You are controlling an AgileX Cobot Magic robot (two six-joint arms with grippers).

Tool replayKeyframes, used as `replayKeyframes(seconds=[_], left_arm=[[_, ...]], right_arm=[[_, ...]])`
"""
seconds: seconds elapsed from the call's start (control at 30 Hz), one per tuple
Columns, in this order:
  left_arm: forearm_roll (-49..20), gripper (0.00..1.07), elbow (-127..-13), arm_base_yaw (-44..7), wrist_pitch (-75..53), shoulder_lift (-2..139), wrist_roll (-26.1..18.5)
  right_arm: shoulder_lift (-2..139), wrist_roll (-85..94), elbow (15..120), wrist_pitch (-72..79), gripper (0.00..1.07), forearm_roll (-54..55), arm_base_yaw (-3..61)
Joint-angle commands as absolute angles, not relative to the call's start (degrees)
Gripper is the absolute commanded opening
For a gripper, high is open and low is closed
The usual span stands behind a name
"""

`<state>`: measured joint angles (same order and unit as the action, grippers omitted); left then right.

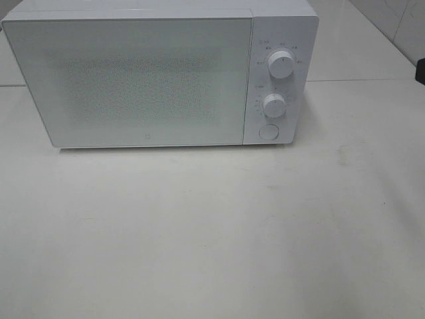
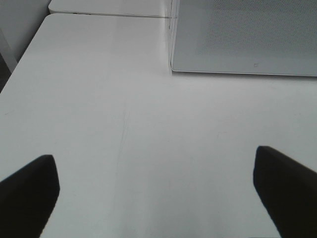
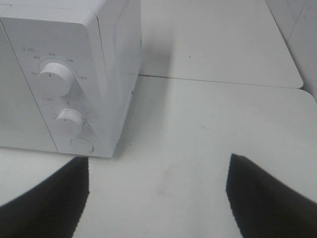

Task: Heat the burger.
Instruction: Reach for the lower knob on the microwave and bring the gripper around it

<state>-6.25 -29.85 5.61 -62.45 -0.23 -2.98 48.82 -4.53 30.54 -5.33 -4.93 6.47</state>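
Although the white table (image 1: pixel 212 232) carries a microwave (image 1: pixel 146 80) at its far side, door shut, the burger shows in no view; it may be inside. The left gripper (image 2: pixel 154 163) and right gripper (image 3: pixel 157 166) hang spread and empty. The next move is probably the right one turning the lower dial (image 1: pixel 273 104) or pressing the round button (image 1: pixel 268 131).

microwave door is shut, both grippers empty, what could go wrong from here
1. No burger shows in any view, and nothing is visible through the shut microwave door; turning the upper dial could run it empty.
2. The door shows no handle, only a round button; a hard press by the right gripper might shove the microwave back.
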Motion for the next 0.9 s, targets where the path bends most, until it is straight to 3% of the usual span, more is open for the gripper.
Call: replayKeyframes(seconds=[0.03,0.27,0.47,0.9], left_arm=[[-6.3,1.0,-29.68,5.79,-61.48,-1.6,-2.75],[-6.3,1.0,-29.68,5.79,-61.48,-1.6,-2.75],[-6.3,1.0,-29.68,5.79,-61.48,-1.6,-2.75],[-6.3,1.0,-29.68,5.79,-61.48,-1.6,-2.75]], right_arm=[[53.0,-6.02,31.11,1.78,0.75,-4.87,6.25],[58.5,-6.02,30.6,9.45,0.75,-4.87,6.25],[63.54,-5.84,25.38,25.5,0.75,-4.53,6.25],[73.51,12.95,18.62,49.62,0.75,16.5,20.17]])
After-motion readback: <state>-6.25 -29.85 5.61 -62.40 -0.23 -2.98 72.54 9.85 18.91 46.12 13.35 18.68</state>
